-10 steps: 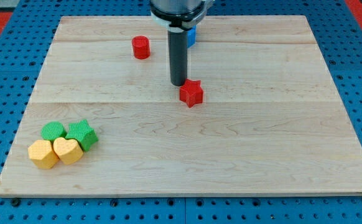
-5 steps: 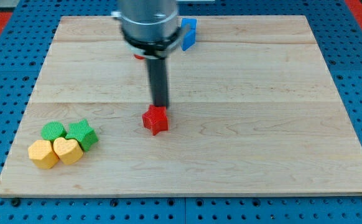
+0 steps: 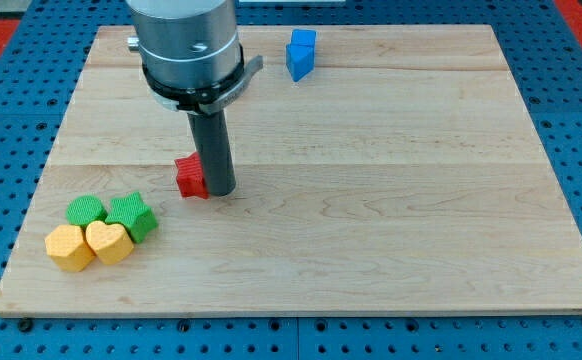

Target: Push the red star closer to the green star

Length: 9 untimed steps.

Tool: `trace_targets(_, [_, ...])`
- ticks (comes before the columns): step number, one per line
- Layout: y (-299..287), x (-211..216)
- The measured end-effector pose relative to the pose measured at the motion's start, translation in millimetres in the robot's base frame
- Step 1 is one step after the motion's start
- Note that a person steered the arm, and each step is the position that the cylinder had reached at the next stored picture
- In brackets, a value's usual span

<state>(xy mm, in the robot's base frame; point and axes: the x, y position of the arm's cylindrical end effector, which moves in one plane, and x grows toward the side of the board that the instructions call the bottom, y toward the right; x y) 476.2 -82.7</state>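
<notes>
While the rod stood upright over the left half of the wooden board [image 3: 391, 230], its tip [image 3: 218, 190] rested on the surface, touching the right side of the red star [image 3: 190, 177]; the rod hid the star's right part, so only its left portion showed; the tool was a plain rod with nothing to spread or pinch, and it simply pressed against the star's side. The red star lay left of the board's centre, above and to the right of a cluster at the view's lower left, near it but apart, with bare wood between; the cluster held four blocks packed together. The green star [image 3: 132, 215] sat at the cluster's upper right, the nearest of the four to the red star; a second green block [image 3: 85, 211], whose shape could not be made out with certainty, touched it on the left; a yellow heart [image 3: 108, 241] sat just below the green star, touching it; another yellow block [image 3: 69, 247], apparently six-sided, pressed against the heart's left side. Two blue blocks [image 3: 300, 53] stood together near the view's top edge of the board, well apart from everything else, to the right of the arm's wide grey body [image 3: 185, 45]; their exact shapes were hard to tell. The board rested on a blue perforated base [image 3: 1, 150].
</notes>
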Motion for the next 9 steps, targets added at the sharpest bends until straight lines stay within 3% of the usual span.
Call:
trace_targets(1, [24.7, -2.3])
trace_targets(2, [22.9, -33.8])
trace_targets(4, [-16.7, -42.5])
trace_targets(5, [59.5, -40.5])
trace_targets(6, [35.9, -11.7])
trace_targets(8, [-51.4, -17.4])
trace_targets(9, [-33.2, -37.3])
